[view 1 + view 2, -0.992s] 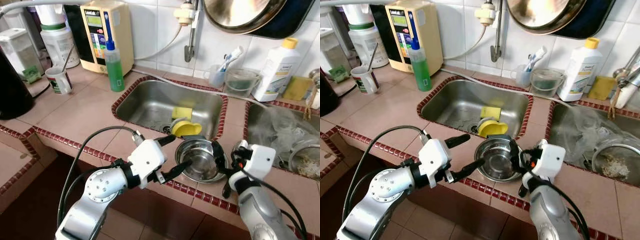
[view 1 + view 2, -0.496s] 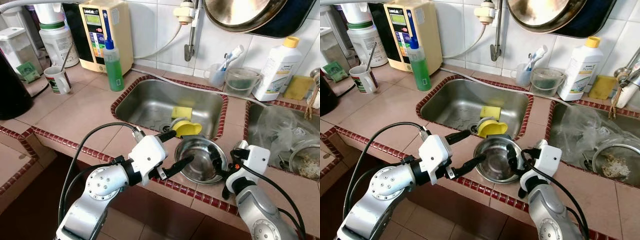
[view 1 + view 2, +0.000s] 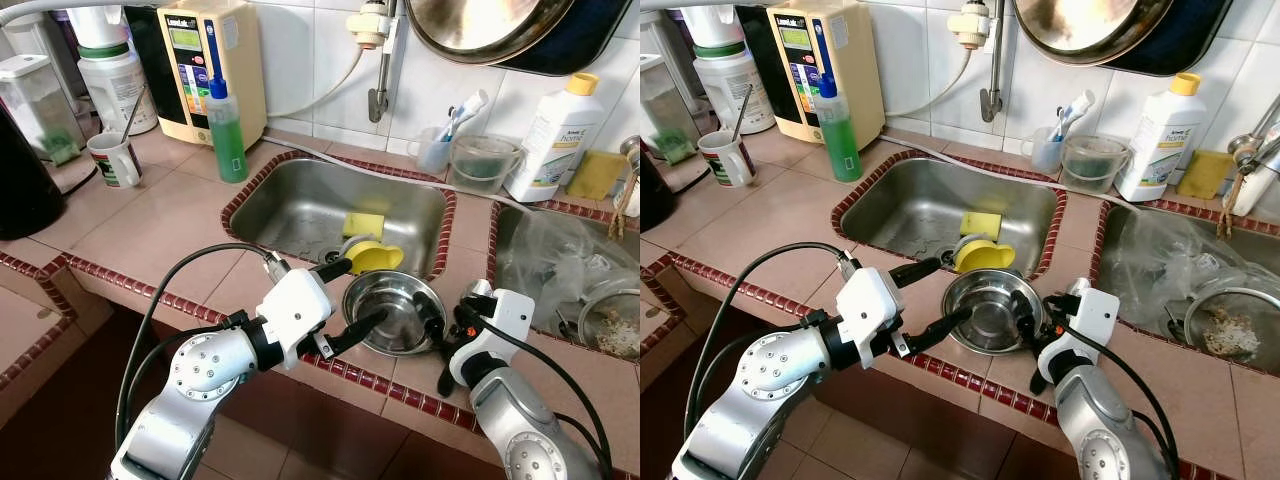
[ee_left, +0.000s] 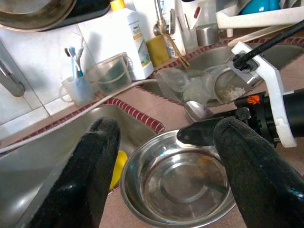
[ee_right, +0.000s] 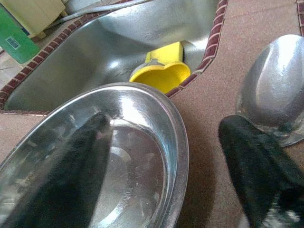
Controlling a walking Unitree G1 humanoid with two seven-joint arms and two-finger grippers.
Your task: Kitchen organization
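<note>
**Steel bowl straddled at its rim beside the sink**

Attention is given to the round, shiny stainless-steel bowl point(image 3: 393, 311), which is placed on the pink tiled counter point(image 3: 150, 225), on the strip between the steel sink basin point(image 3: 310, 205) and the dark-red tiled front edge. The bowl stands flat, with its opening facing up.

The right gripper point(image 3: 436, 320) is positioned at the right side of the bowl. In the right wrist view one black finger is seen inside the bowl and the other finger point(image 5: 254, 164) outside it, so the rim is straddled; it is not pinched. The left gripper point(image 3: 360, 295) is placed at the left side of the bowl with its fingers spread apart, and nothing is grasped by it. The bowl lies straight ahead of these fingers, between and just beyond them. Both arms are close, but the right one is judged to be the nearer.

The bowl is smooth, thin-walled and reflective, with a rolled rim; it is judged to be light and slippery. A yellow plastic scoop-like piece point(image 3: 372, 256) rests at the sink edge just behind the bowl, and a yellow sponge point(image 3: 364, 224) lies in the basin. A steel spoon-like bowl point(image 5: 273, 88) stands just beside the right gripper.
</note>
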